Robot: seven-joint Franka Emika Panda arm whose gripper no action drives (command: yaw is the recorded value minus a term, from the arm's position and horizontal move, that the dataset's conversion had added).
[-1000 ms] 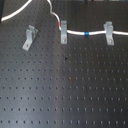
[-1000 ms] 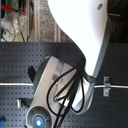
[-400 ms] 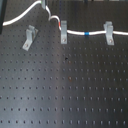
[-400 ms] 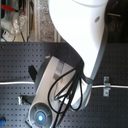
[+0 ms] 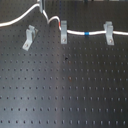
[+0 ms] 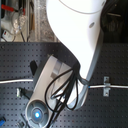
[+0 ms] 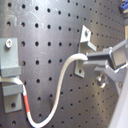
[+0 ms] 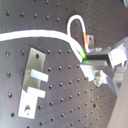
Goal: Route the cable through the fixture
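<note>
Fingers (image 7: 89,64) clamped on white cable (image 7: 64,80), no legible writing anywhere.

Counted: one cable (image 5: 75,32), one red band (image 5: 62,24), one blue band (image 5: 87,34), three brackets, one slanted (image 5: 29,38).

We see a black perforated board (image 5: 65,95). On it: slanted fixture (image 5: 29,38), two upright brackets (image 5: 64,33) and (image 5: 108,32), and the white cable (image 5: 75,33) along the far edge.
</note>
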